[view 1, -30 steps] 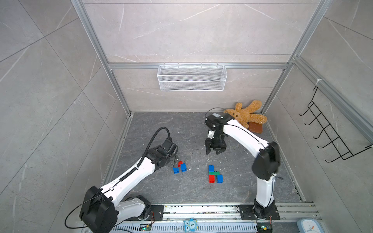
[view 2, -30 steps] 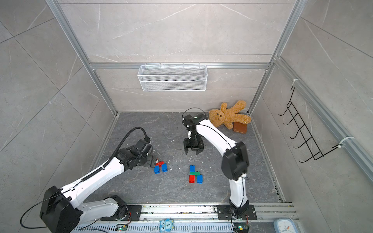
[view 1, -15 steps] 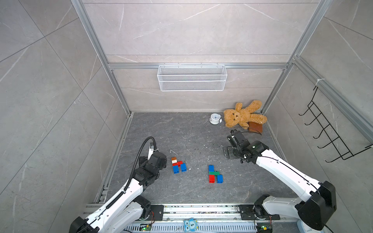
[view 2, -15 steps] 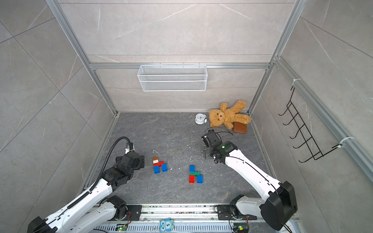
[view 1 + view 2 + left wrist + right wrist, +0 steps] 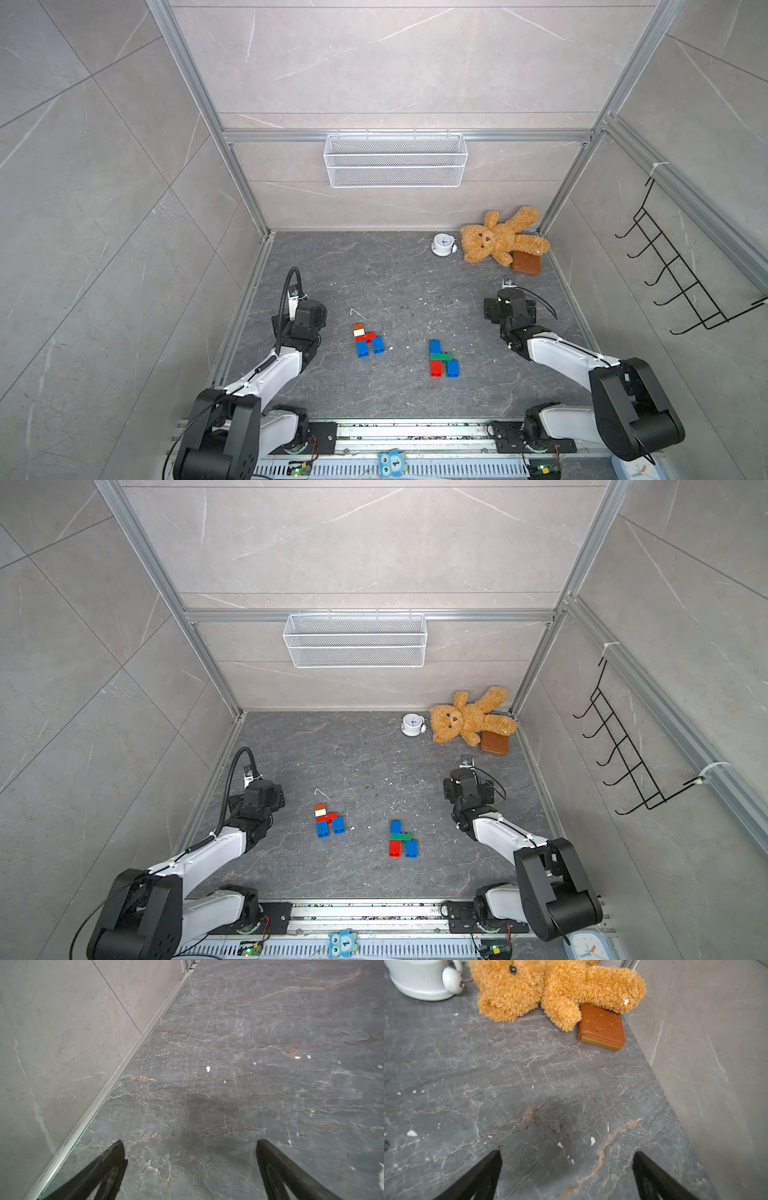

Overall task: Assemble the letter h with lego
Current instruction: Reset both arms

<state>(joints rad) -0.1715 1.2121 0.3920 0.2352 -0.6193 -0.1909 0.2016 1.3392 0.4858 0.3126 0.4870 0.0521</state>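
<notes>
- The left gripper [image 5: 189, 1142] has its jaws spread wide with nothing between them. Under it there's only bare floor [image 5: 249, 1043], close to the side wall [image 5: 52, 1022].
- The right gripper [image 5: 566, 1154] is the same deal: jaws apart and empty. It hangs over the floor, facing the teddy bear [image 5: 550, 987], the brown wallet [image 5: 602, 1026] and the white alarm clock [image 5: 419, 982].
- The left lego bunch [image 5: 365, 340] sits at about 8 o'clock from the floor's middle. It's brown, white, red and two blue bricks butted together, with the left arm off at its 9 o'clock, not touching.
- The right lego bunch [image 5: 442, 358] sits at about 5 o'clock: blue, a green bar, then red and blue side by side, roughly a lowercase h. The right arm is at its 2 o'clock, well apart.
- The teddy lies in the 1 o'clock corner with a leg over the wallet, and the clock is just beside its head.
</notes>
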